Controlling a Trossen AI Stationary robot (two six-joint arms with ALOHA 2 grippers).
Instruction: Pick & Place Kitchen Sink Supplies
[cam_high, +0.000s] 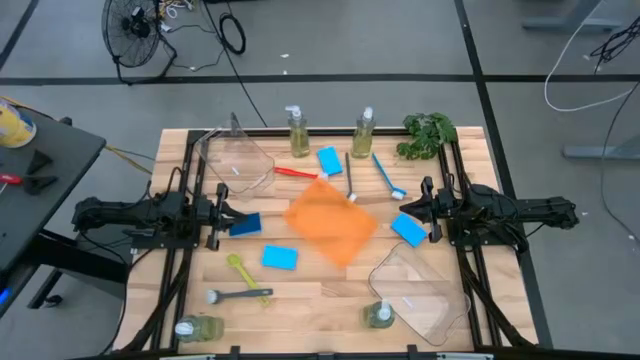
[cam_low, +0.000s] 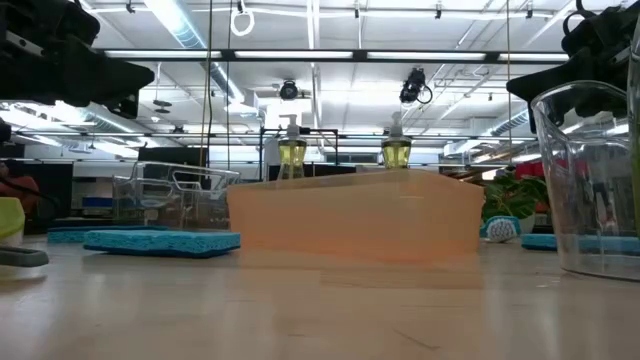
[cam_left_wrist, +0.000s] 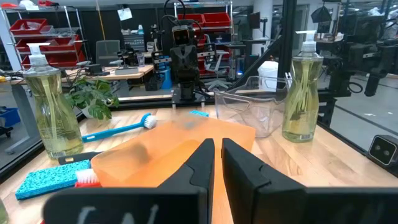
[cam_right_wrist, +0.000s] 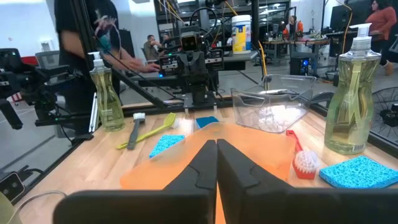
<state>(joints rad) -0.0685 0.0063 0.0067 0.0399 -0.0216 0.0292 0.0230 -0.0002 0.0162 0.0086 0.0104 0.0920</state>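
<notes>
Orange sheet (cam_high: 331, 222) hides part of red brush (cam_high: 297, 173); handle and bristles show. Bottom soap bottles (cam_high: 197, 328) sit right at high view's lower edge, near one (cam_high: 378, 316) overlapped by clear bin (cam_high: 420, 293). Low view: orange sheet blocks bench middle, bin (cam_low: 590, 180) cut off right. Far people (cam_right_wrist: 373, 22) blurred.

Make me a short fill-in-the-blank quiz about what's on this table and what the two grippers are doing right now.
1. The number of soap bottles on the table is ____.
2. The bin in the middle of the table is coloured ____.
3. The left gripper and the right gripper are both ____.
4. The plant sits in the far corner on the ____ arm's side.

Missing words: four; orange; shut; right
</notes>
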